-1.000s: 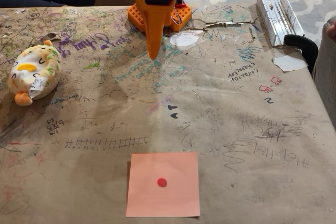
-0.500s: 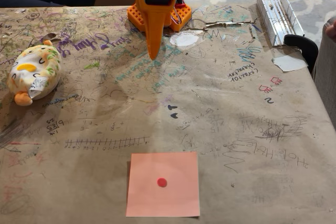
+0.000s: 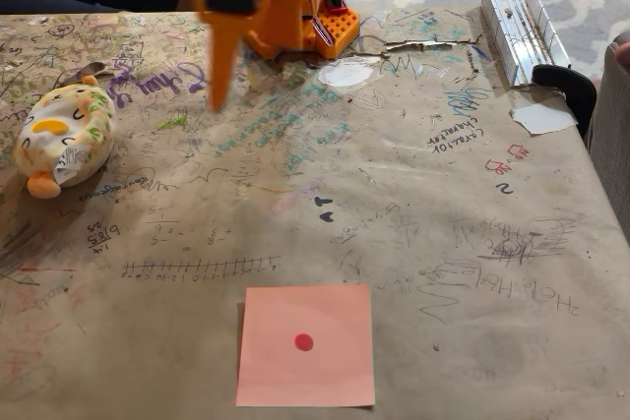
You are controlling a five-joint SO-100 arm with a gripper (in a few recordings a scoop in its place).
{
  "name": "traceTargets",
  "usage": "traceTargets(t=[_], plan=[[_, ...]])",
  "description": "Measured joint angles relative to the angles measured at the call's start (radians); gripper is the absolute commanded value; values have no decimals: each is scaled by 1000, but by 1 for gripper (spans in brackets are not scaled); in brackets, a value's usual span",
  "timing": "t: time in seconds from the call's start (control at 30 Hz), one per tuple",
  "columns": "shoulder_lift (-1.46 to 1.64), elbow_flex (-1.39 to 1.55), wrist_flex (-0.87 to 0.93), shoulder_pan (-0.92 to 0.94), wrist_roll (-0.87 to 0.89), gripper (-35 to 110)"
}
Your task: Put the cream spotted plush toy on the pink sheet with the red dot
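Nothing is done yet: the cream spotted plush toy (image 3: 65, 138) lies on the counter (image 3: 443, 243) well apart from the pink sheet with the red dot (image 3: 306, 345), and the tool (image 3: 219, 95), blurred, holds nothing, its opening impossible to tell.

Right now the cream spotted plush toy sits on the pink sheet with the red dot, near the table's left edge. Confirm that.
Not right. In the fixed view the cream spotted plush toy lies on the scribbled brown table paper, not on the pink sheet with the red dot, which lies bare at the near edge. The toy is indeed near the table's left edge.
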Motion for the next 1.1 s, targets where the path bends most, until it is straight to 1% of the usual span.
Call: traceTargets(t=[0.1,0.23,0.3,0.37,0.57,0.67,0.83,0.97,1.1], plan=[[-189,-155,-2,164,-163,30],[-272,-259,-41,308,-318,34],[-322,-305,-46,341,-342,36],[-397,-371,-12,365,-359,37],[-568,-552,187,414,-482,37],[-597,-575,255,434,-532,38],[-696,-607,219,495,-557,38],[-759,-676,198,549,-643,38],[-897,-788,189,563,-729,37]])
